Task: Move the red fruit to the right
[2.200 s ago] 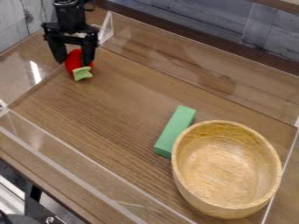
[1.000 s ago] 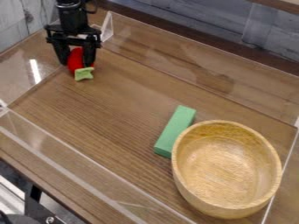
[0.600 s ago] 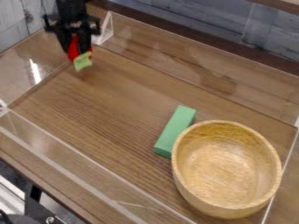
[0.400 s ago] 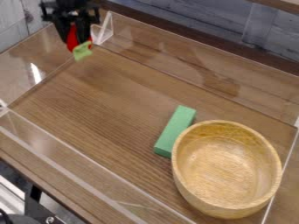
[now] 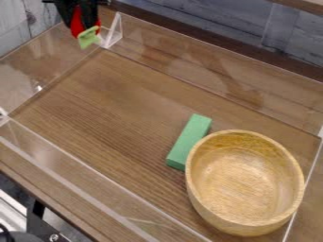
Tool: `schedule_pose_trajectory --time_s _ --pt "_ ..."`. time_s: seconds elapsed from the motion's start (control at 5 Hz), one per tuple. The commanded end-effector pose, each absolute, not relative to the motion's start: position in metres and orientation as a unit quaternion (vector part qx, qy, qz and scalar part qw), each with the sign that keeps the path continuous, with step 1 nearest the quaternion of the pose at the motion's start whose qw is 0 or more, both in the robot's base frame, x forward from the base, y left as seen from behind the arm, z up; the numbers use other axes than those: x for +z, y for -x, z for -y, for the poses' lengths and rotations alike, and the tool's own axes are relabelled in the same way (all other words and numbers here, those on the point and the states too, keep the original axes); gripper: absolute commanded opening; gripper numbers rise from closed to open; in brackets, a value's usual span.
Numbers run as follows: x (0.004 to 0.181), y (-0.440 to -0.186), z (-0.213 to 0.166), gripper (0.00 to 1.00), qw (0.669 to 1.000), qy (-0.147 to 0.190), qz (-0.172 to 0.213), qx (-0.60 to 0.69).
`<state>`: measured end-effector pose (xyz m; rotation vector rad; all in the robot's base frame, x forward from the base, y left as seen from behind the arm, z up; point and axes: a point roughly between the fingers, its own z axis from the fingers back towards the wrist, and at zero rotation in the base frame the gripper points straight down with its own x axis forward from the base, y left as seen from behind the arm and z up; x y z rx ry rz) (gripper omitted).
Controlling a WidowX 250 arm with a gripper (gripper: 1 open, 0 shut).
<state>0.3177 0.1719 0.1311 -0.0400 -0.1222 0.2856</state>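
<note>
**Camera view: red fruit held high at the top-left corner**

The camera view showed the red fruit [image 5: 85, 26] at the top-left of the picture, lifted clear of the wooden table [image 5: 127, 123]. Its red body was between the dark fingers of the gripper [image 5: 83, 21], and its pale green cap hung below them, pointing down. The jaws were pinching the red fruit from both sides. Most of the gripper was cut off by the upper edge of the picture, so only its lower part was visible.

Just right of the fruit stood a clear plastic wall [image 5: 111, 30], part of the transparent border that ran around the table. The table surface under the fruit was bare brown wood with a fine grain.

Well apart from the fruit, toward the lower right, a green block [image 5: 191, 141] lay flat on the table, with its long side running diagonally. Its lower end was just beside the rim of a round wooden bowl [image 5: 244, 181], which sat upright in the lower-right corner. Whether the block touched the bowl I could not tell.
</note>
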Motion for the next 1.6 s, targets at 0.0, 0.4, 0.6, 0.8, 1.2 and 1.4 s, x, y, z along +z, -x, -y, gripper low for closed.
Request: schedule_pose_trajectory --time_s 0.0,0.4,0.6,0.8,1.2,1.4 --pt "0.160 -0.319 -0.148 0.00 0.989 0.012 0.096 0.113" --pt "0.181 -0.324 -0.093 0.00 0.992 0.022 0.107 0.063" --pt "0.179 -0.331 -0.051 0.00 0.994 0.032 0.108 0.008" --pt "0.182 -0.332 -0.007 0.00 0.993 0.041 0.109 -0.028" --pt "0.181 -0.316 -0.003 0.00 0.992 0.044 0.105 -0.045" --pt "0.176 -0.298 0.017 0.00 0.992 0.050 0.095 -0.068"
